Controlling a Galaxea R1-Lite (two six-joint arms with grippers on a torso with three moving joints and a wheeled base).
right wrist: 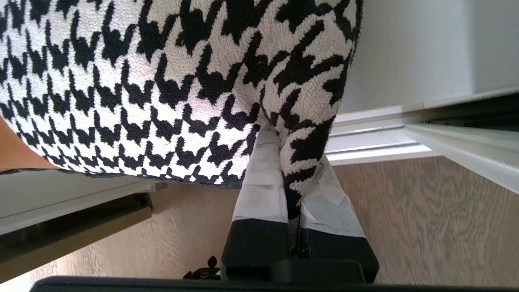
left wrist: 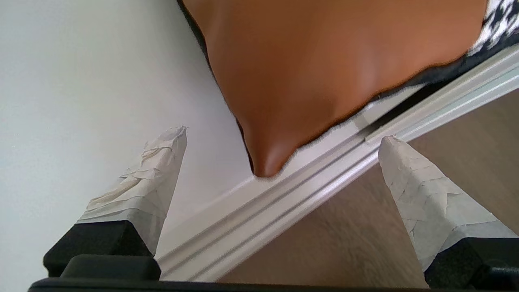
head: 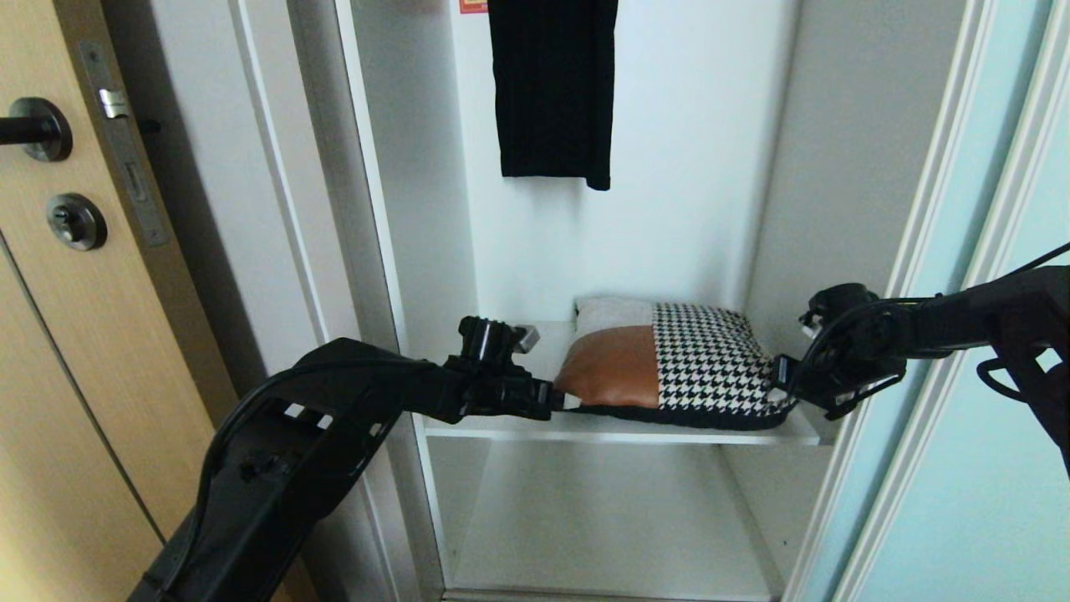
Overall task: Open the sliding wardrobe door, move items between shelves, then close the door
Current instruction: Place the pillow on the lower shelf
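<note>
Sliding wardrobe door [head: 961, 418] open. Patchwork cushion [head: 677, 368] on upper shelf [head: 602, 428]. Right gripper [right wrist: 292, 178] pinching houndstooth corner; left gripper [left wrist: 279, 162] spread wide at brown corner, ungripped. Transfer and door closing pending.

Frosted pale aqua glass sliding wardrobe door in slim silver-white frame [head: 961, 435]: slid aside to the right, compartment open. Padded bundle of rust-brown, grey and black-and-white houndstooth pieces with black underside [head: 669, 368]: lying flat on upper white laminate shelf [head: 619, 428], front edge overhanging slightly. Lower white shelf [head: 602, 518] beneath.
</note>
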